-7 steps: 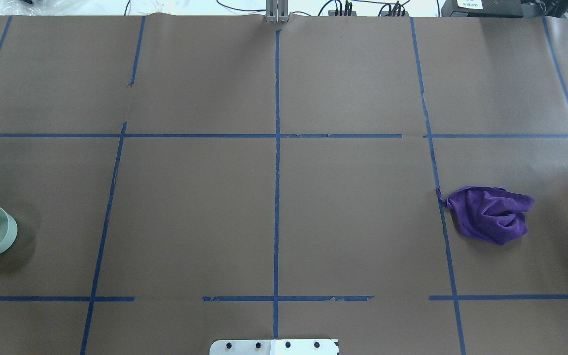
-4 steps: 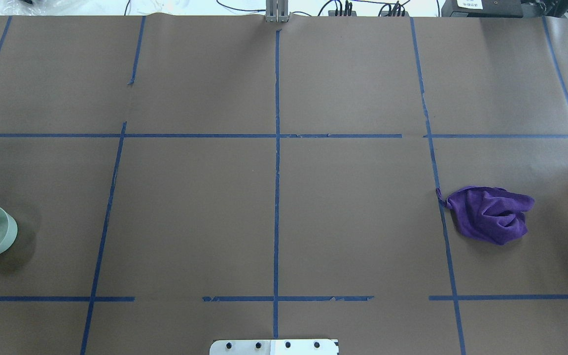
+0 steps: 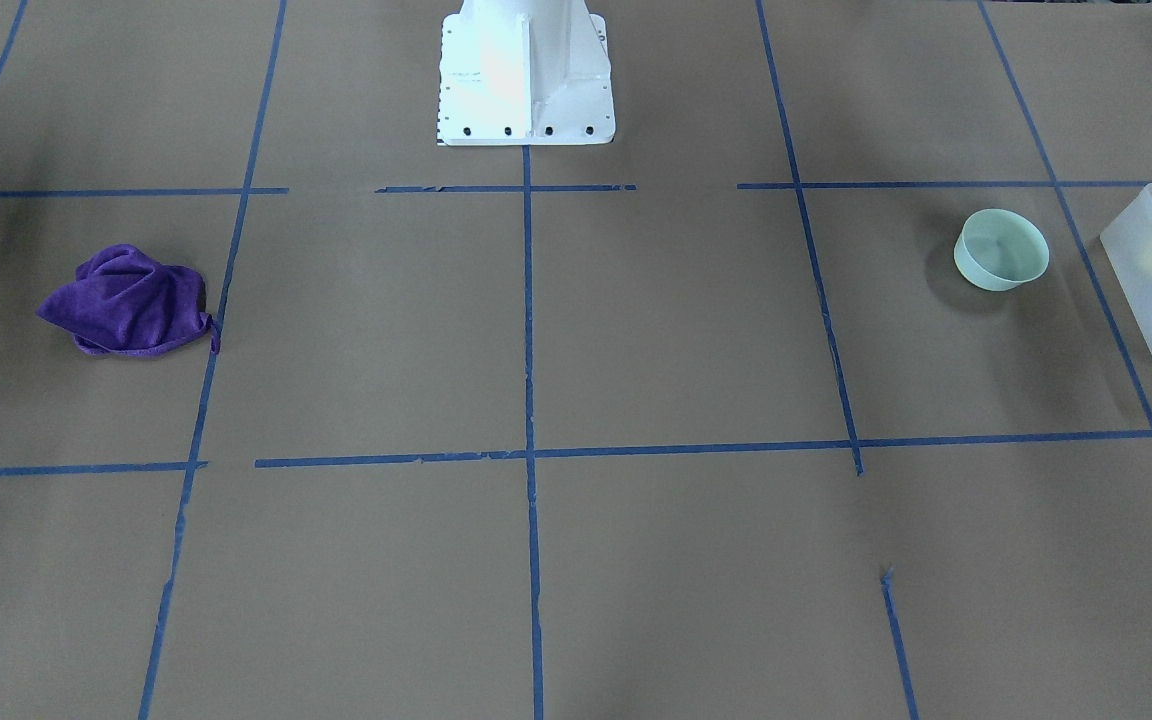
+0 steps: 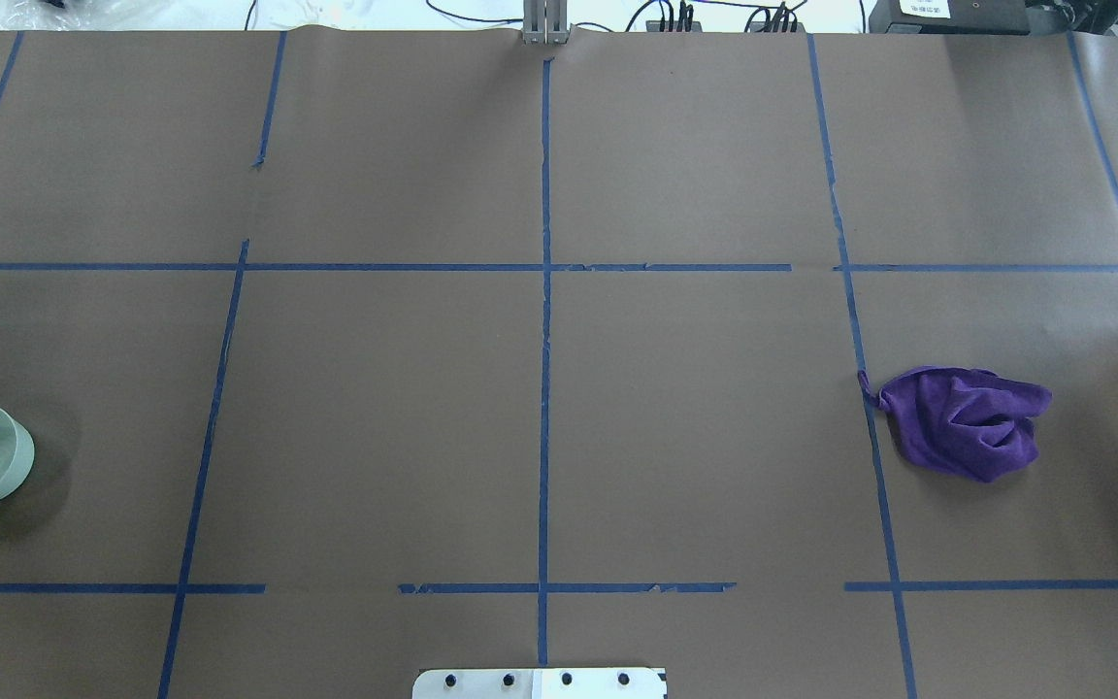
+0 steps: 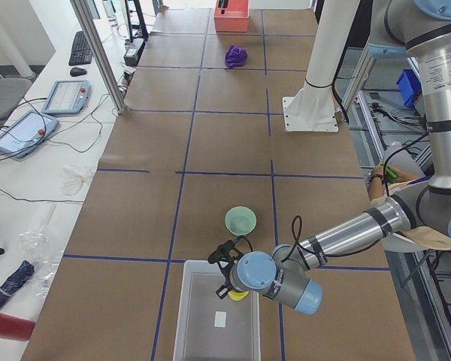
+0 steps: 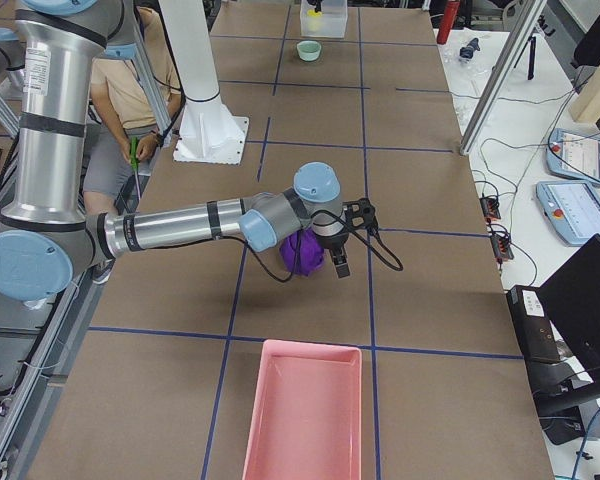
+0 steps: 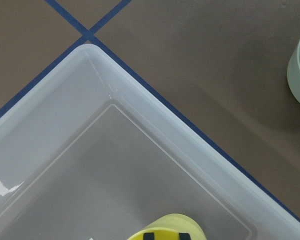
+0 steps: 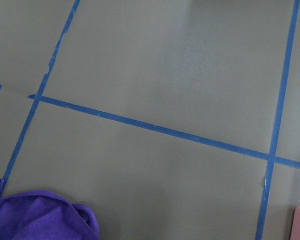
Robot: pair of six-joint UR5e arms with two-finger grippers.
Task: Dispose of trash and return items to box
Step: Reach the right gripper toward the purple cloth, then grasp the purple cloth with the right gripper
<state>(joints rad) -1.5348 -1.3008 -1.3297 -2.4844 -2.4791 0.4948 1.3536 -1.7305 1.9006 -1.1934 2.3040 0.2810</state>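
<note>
The box [image 7: 140, 107] holds the yellow cup [image 7: 166, 223], close to one wall. The left gripper [image 7: 163, 237] reaches into the box, opening to let go of the cup, its black fingertips [image 7: 149, 236] at the rim. The mint-green bowl [image 3: 1002, 249] stands upright just beside the box, outside it. Well apart from the box, the right gripper [image 6: 337, 262] hangs over the purple cloth [image 6: 300, 255]. Its finger spread is wide.
</note>
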